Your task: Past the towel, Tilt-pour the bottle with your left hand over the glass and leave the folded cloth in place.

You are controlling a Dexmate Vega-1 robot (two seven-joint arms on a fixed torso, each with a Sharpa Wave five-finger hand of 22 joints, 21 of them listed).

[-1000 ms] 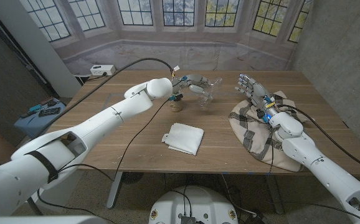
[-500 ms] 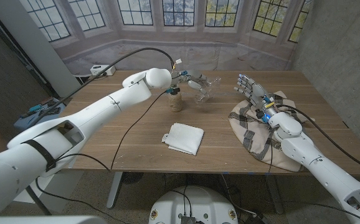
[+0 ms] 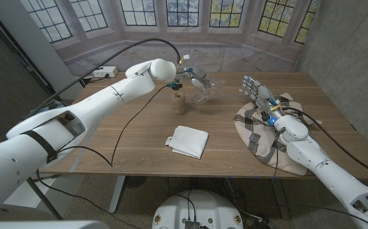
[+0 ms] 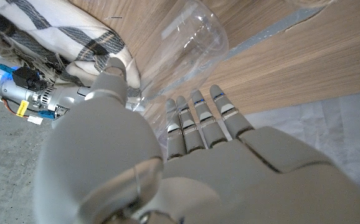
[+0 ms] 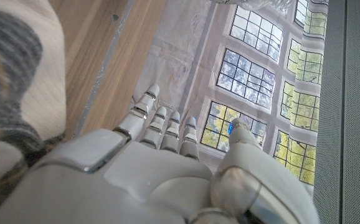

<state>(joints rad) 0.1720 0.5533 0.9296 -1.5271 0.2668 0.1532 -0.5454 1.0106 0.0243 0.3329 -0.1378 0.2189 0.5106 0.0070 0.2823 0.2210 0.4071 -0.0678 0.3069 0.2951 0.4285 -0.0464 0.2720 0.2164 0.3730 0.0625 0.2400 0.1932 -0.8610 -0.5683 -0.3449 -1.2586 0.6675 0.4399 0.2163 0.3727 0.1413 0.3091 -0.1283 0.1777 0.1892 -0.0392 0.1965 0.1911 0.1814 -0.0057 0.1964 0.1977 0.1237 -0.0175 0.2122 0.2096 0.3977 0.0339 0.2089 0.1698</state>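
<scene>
While the left hand grips the clear plastic bottle raised and tipped on its side, a brownish glass stands on the wooden table just below that hand's wrist. Nearer the robot lies the white folded cloth. Well apart from the bottle, the right hand holds nothing, fingers spread upright above the checked towel
</scene>
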